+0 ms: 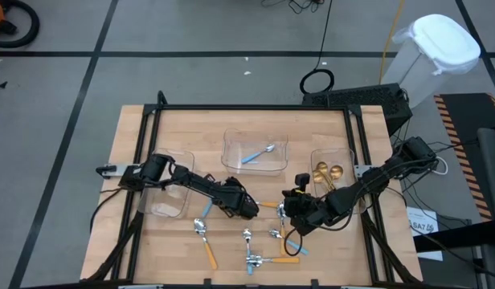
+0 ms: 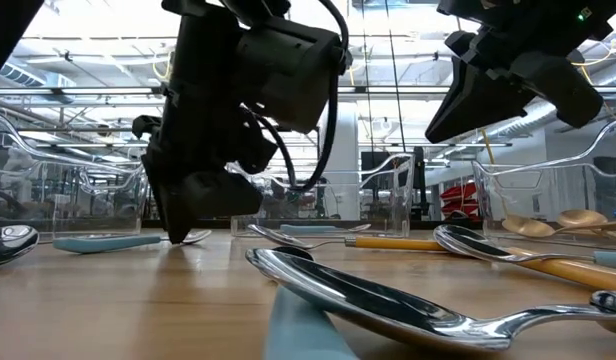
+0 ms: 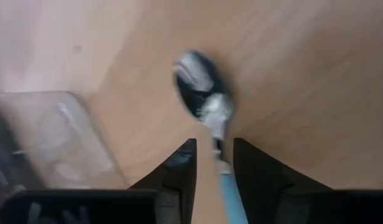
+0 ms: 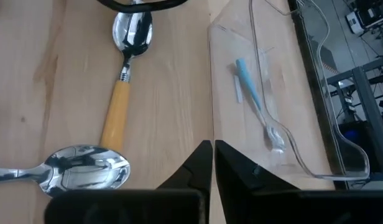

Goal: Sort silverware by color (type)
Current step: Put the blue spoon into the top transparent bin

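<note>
My left gripper [image 1: 246, 209] is low over the table's middle, open. In the left wrist view [image 3: 214, 146] its fingers stand on either side of the neck of a blue-handled spoon [image 3: 201, 78] that lies flat on the wood; I see no touch. The low view shows these fingertips [image 2: 178, 232] down at the tabletop beside that spoon [image 2: 108, 242]. My right gripper [image 1: 296, 205] hangs above the table [image 2: 458, 110], shut and empty [image 4: 213, 152]. Below it lies an orange-handled spoon [image 4: 120, 102]. Another blue-handled spoon [image 1: 257, 153] rests in the middle tray. Gold spoons [image 1: 328, 171] lie in the right tray.
Three clear trays sit along the far half: the left tray [image 1: 165, 189], the middle tray [image 1: 255, 140], the right tray [image 1: 344, 152]. Several loose spoons lie near the table's near edge [image 1: 251, 258], [image 1: 203, 231], close under both arms. Black frame rails [image 1: 255, 107] border the table.
</note>
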